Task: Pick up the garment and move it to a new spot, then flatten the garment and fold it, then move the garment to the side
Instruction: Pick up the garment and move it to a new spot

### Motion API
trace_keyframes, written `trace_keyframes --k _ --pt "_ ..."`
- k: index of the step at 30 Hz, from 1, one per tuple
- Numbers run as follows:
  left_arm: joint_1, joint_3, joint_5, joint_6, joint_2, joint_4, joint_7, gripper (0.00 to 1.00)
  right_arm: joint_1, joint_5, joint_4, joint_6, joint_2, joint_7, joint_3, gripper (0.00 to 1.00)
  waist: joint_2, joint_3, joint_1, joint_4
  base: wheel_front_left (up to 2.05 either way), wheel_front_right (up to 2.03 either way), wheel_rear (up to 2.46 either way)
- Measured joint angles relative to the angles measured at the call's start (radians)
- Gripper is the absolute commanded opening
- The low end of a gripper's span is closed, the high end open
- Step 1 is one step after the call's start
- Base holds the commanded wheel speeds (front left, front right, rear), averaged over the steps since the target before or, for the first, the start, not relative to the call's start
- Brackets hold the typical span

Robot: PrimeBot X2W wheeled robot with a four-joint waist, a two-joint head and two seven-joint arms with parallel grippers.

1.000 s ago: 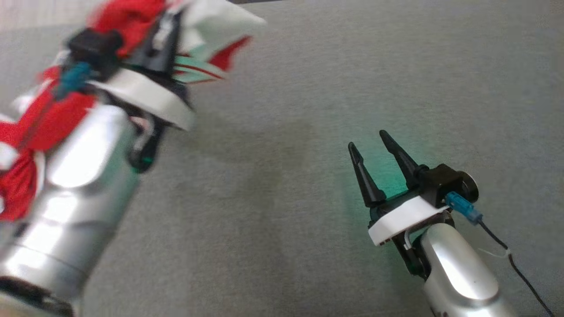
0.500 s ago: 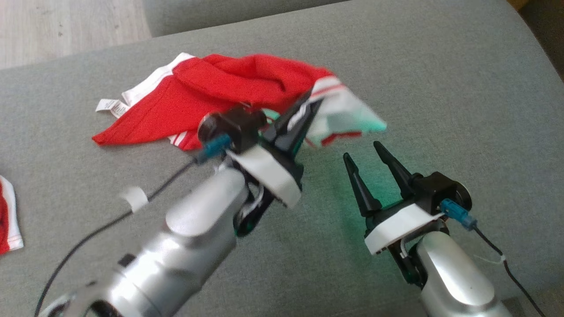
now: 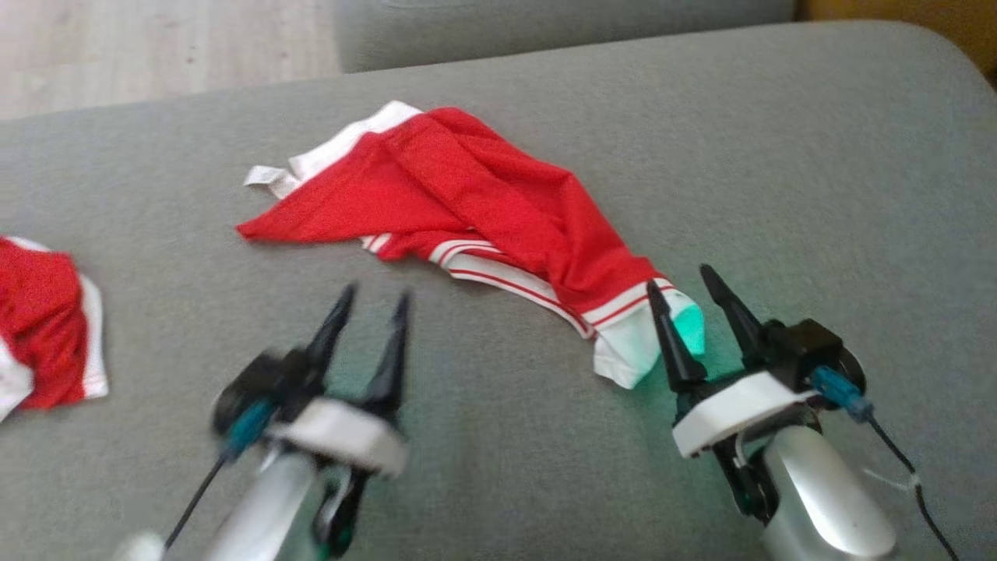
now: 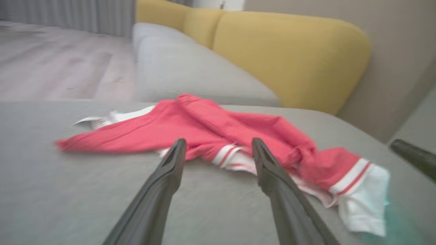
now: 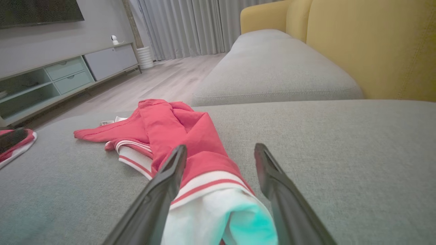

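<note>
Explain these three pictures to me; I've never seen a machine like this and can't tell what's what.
It is a wheeled robot with two arms; each ends in a tool with two long dark fingers. One picture looks down from its head: the left tool and the right tool both stand open and hold nothing. The other two come from cameras on the wrists, each looking along that arm's own fingers. On the grey cushion lies a crumpled red garment with white striped trim. Its white end lies between the right tool's fingers, not gripped. A second red cloth lies at the cushion's left. Behind stands a yellow backrest.
</note>
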Motion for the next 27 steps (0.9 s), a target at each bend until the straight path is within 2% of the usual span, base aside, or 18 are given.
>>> trace_keyframes --k 3,9,11,15,20,27 --pt "0.127 0.123 0.071 0.022 0.016 -0.037 0.0 1.0 0.025 -0.008 0.0 0.0 0.002 0.001 -0.037 1.0 0.0 -0.015 -0.0001 0.03 0.0 0.0 0.0" --pt "0.293 0.317 0.182 0.011 0.006 -0.118 0.0 1.0 0.068 -0.03 0.005 0.0 0.008 0.001 -0.129 1.0 0.0 -0.061 -0.0001 0.071 0.0 0.0 0.0" --pt "0.36 0.409 0.227 0.002 -0.016 -0.152 0.0 1.0 0.098 -0.045 0.016 0.0 0.008 0.001 -0.164 1.0 0.0 -0.087 -0.0001 0.081 0.0 0.0 0.0" --pt "0.435 0.523 0.247 -0.005 -0.062 -0.193 0.0 1.0 0.135 -0.054 0.027 0.0 0.011 0.001 -0.194 1.0 0.0 -0.115 -0.0002 0.084 0.0 0.0 0.0" --pt "0.471 0.56 0.286 -0.032 -0.082 -0.207 0.0 1.0 0.169 -0.061 0.034 0.0 0.013 0.001 -0.208 1.0 0.0 -0.131 -0.0001 0.092 0.0 0.0 0.0" --pt "0.477 0.56 0.292 -0.042 -0.083 -0.196 0.0 1.0 0.171 -0.062 0.049 0.0 0.015 0.001 -0.208 1.0 0.0 -0.131 0.0 0.091 0.0 0.0 0.0"
